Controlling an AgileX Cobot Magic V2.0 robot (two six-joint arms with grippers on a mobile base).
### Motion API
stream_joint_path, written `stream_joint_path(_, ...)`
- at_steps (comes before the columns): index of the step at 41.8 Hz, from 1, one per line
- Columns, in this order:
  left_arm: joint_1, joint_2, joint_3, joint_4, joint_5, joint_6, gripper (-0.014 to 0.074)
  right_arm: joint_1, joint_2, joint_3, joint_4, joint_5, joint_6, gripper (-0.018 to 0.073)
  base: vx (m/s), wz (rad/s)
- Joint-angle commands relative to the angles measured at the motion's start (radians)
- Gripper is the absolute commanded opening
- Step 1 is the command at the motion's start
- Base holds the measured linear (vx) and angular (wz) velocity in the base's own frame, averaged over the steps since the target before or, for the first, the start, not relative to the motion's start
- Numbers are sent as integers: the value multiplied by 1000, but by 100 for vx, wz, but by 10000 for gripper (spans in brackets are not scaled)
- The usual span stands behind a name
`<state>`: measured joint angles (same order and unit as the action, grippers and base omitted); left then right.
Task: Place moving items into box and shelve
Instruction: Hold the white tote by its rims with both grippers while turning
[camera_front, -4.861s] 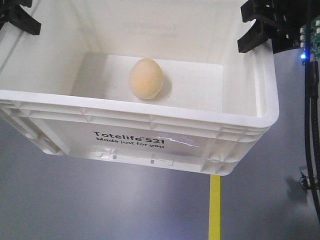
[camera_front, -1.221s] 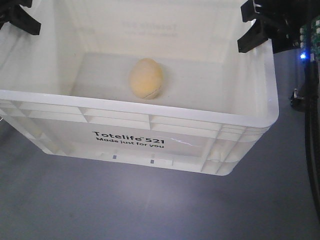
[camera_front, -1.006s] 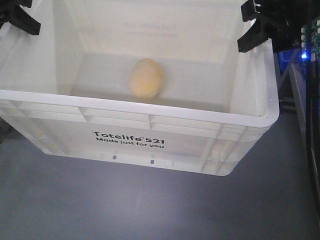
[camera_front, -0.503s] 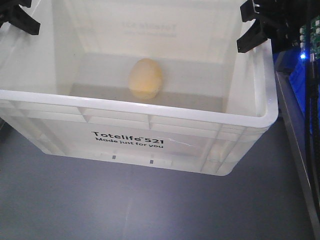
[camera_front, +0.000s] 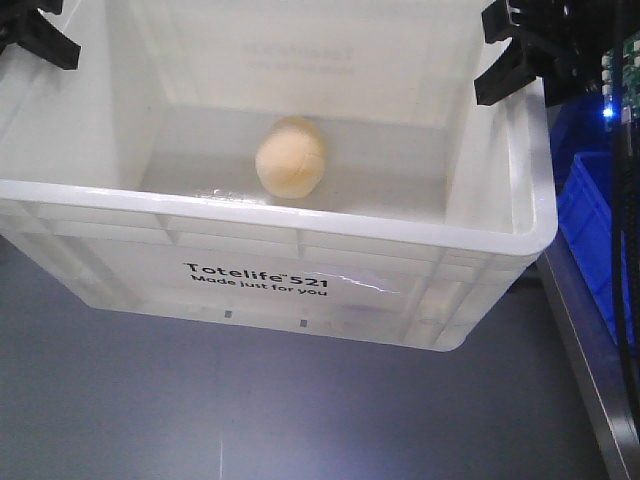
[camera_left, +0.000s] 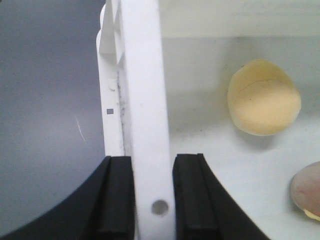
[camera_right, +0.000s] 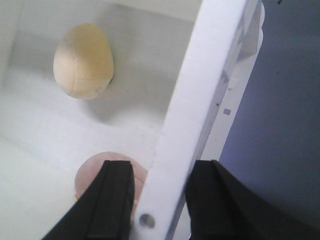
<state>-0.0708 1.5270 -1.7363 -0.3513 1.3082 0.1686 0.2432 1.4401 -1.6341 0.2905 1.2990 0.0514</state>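
Grey floor (camera_front: 200, 400) fills the space beneath the box, with a blue bin (camera_front: 590, 220) off to the right edge of the front view.

The left gripper (camera_left: 154, 160) is clamped on the box (camera_left: 142, 100). Its wrist view shows one black finger pressed to each side of the white rim. The right gripper (camera_right: 160, 167) pinches the opposite rim the same way.

From the front, both grippers show only as black shapes at the top corners, left (camera_front: 35, 35) and right (camera_front: 520, 60). The box (camera_front: 300, 215) hangs between them, clear of the floor.

That view shows one toy, a peach toy (camera_front: 291, 157) on the box bottom. Each wrist view shows two: the peach toy (camera_left: 264, 97) (camera_right: 83, 61), and a pinkish toy (camera_left: 307, 192) (camera_right: 86, 175) apart from it, against a wall and partly hidden.
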Motion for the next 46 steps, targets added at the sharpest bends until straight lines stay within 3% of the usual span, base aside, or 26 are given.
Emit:
stream_joint_path(1, -22, -57, -46, -192, -53, -1, 0, 17, -46, -44, 207, -73, -41, 0, 48, -11)
stream_joint_path(46, -22, -57, -46, -192, -53, -1, 0, 17, -46, -44, 207, -73, -41, 0, 49, -1)
